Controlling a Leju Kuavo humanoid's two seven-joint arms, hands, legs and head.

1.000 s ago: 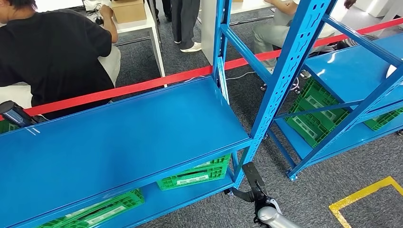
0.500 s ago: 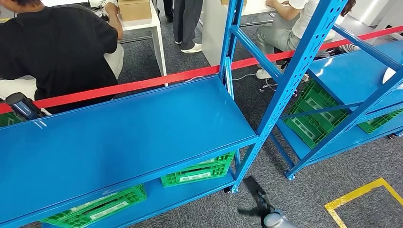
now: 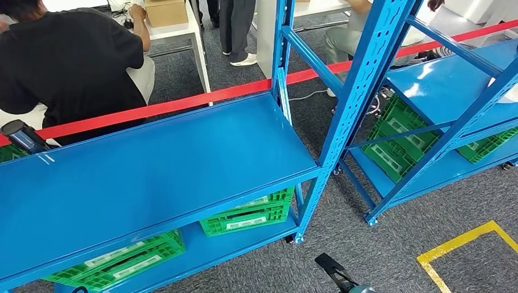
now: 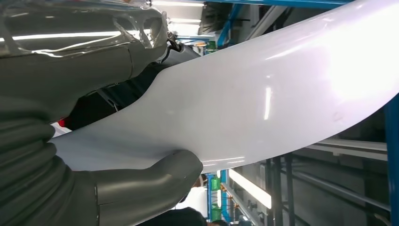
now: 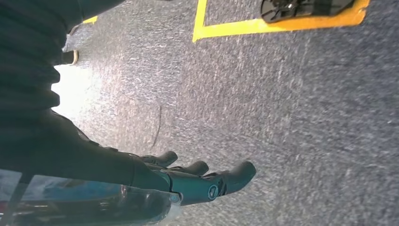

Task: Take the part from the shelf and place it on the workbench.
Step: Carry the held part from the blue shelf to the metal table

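Observation:
In the left wrist view my left hand (image 4: 94, 188) grips a large glossy white curved part (image 4: 263, 94), thumb under one face and darker fingers (image 4: 94, 61) over the other. The part hides most of what lies beyond it. My right hand (image 3: 335, 273) hangs low at the bottom of the head view, in front of the blue shelf (image 3: 159, 177). In the right wrist view the right hand (image 5: 188, 179) has its fingers stretched out over grey carpet and holds nothing. The shelf's top board is bare.
Green crates (image 3: 247, 215) sit on the lower shelf. A second blue rack (image 3: 452, 85) with more crates (image 3: 397, 140) stands to the right. Red tape (image 3: 183, 104) runs behind; a person in black (image 3: 67, 61) sits beyond it. Yellow floor marking (image 3: 464, 244) lies front right.
The whole picture has shifted a little, so the camera has moved. My right hand has sunk lower towards the bottom edge of the head view.

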